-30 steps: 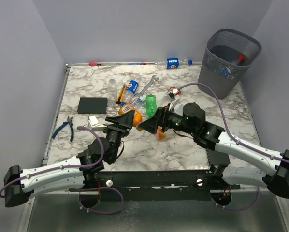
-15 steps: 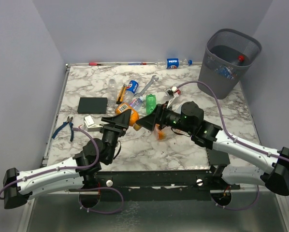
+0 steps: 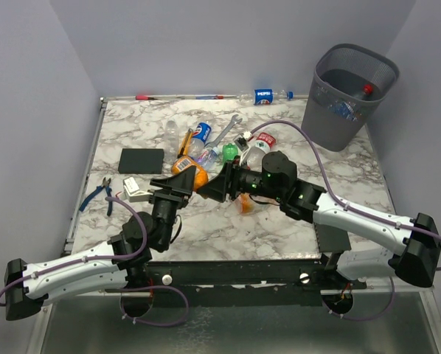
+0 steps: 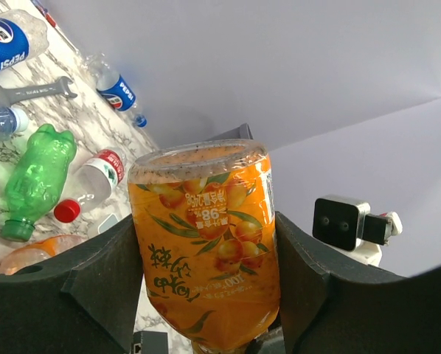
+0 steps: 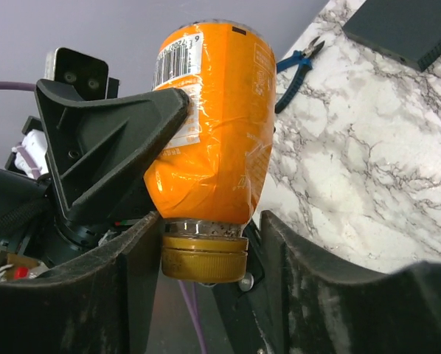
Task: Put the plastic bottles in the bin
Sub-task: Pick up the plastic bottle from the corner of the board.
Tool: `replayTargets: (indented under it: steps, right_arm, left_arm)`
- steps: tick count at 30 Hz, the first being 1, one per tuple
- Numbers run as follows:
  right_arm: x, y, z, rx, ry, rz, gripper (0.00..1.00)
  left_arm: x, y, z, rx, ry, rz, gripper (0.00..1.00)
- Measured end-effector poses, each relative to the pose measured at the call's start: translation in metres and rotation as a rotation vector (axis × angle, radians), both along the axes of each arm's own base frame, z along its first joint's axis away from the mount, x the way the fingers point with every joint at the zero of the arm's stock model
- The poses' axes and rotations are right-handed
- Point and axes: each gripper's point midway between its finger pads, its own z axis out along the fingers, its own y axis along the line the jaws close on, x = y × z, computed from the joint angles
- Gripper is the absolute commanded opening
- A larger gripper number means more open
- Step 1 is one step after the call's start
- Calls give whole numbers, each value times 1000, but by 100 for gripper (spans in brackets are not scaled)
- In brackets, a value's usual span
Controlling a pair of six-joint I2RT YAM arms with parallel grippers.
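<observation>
My left gripper [image 3: 182, 179] is shut on an orange juice bottle [image 3: 193, 174] and holds it off the table, cap towards my right gripper; it fills the left wrist view [image 4: 206, 236]. My right gripper [image 3: 214, 187] is open, its fingers either side of that bottle's yellow cap [image 5: 204, 254], with a small gap on one side. The dark mesh bin [image 3: 331, 110] stands at the far right with bottles inside. On the table lie a Pepsi bottle [image 3: 198, 135], a green bottle [image 3: 230, 155], a red-labelled clear bottle [image 3: 259, 144], another orange bottle [image 3: 244, 204] and a Pepsi bottle [image 3: 263, 96] at the back edge.
A flat black block [image 3: 141, 159] and blue pliers [image 3: 101, 193] lie at the left. A silver wrench [image 3: 224, 133] and a yellow utility knife lie among the bottles. A small white camera [image 3: 132, 188] sits on the left arm.
My right gripper has moved left to the orange bottle's cap end. My left gripper has shifted slightly left and back, still holding the bottle.
</observation>
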Motion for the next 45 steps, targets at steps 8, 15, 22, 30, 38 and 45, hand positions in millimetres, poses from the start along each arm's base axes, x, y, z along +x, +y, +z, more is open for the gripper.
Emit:
replayTargets:
  steps: [8, 15, 22, 30, 38, 45]
  right_arm:
    - [-7, 2, -4, -9, 10, 39, 52]
    - [-9, 5, -13, -30, 42, 61, 1]
    - [-8, -7, -22, -100, 41, 29, 0]
    - [-28, -82, 10, -237, 7, -59, 0]
    - [-56, -107, -4, -377, 69, 29, 0]
    - [-65, -120, -53, -565, 193, 67, 0]
  left_arm:
    - [-1, 2, 2, -7, -3, 0, 41]
    - [1, 3, -5, 31, 10, 14, 77]
    - [0, 2, -2, 169, 20, 10, 99]
    - [-25, 24, 78, 679, -218, -100, 99]
    - [-53, -23, 74, 1306, -626, -406, 99]
    - [-45, -72, -22, 1864, -751, -705, 99]
